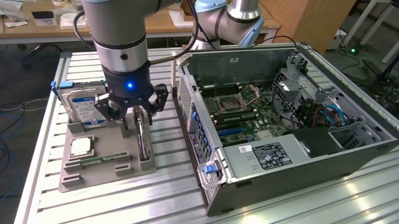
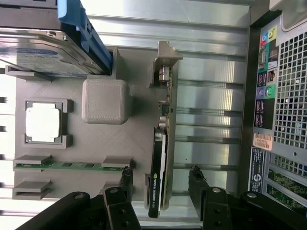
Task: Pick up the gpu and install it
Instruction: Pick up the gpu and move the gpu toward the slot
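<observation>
The gpu (image 1: 143,144) stands on its long edge in a slot of the grey holder tray (image 1: 106,179), at the exterior view's left of the open computer case (image 1: 349,144). In the wrist view the gpu (image 2: 159,167) shows edge-on, its silver bracket (image 2: 166,60) at the far end. My gripper (image 1: 138,122) hangs directly over the card. The gripper (image 2: 160,176) is open, one finger on each side of the card's near end. The fingertips (image 2: 125,177) stand apart from it, with a gap on both sides.
On the same tray stand a hard drive (image 1: 84,105) with a blue-white label, a processor (image 1: 81,147) and a memory stick (image 1: 100,161). The case lies on its side with the motherboard (image 1: 243,116) exposed. A second arm's base (image 1: 231,21) rises behind the case.
</observation>
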Robot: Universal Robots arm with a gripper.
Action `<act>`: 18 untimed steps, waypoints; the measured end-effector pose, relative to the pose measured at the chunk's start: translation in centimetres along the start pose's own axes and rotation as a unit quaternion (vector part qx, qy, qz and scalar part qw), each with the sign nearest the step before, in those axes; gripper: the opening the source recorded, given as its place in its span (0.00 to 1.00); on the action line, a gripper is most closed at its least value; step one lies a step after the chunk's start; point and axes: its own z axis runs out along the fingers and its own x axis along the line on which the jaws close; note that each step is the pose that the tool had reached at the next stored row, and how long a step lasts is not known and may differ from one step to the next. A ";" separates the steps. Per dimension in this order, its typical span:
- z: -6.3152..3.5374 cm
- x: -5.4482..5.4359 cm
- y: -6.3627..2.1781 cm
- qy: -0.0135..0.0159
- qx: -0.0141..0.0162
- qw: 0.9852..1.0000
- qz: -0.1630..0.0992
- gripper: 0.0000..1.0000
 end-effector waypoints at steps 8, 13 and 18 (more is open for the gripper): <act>0.32 0.0 -0.02 0.000 0.000 1.000 0.000 0.59; 0.64 0.0 -0.04 0.000 0.000 1.000 0.000 0.59; 1.11 0.0 -0.06 0.000 0.000 1.000 0.000 0.59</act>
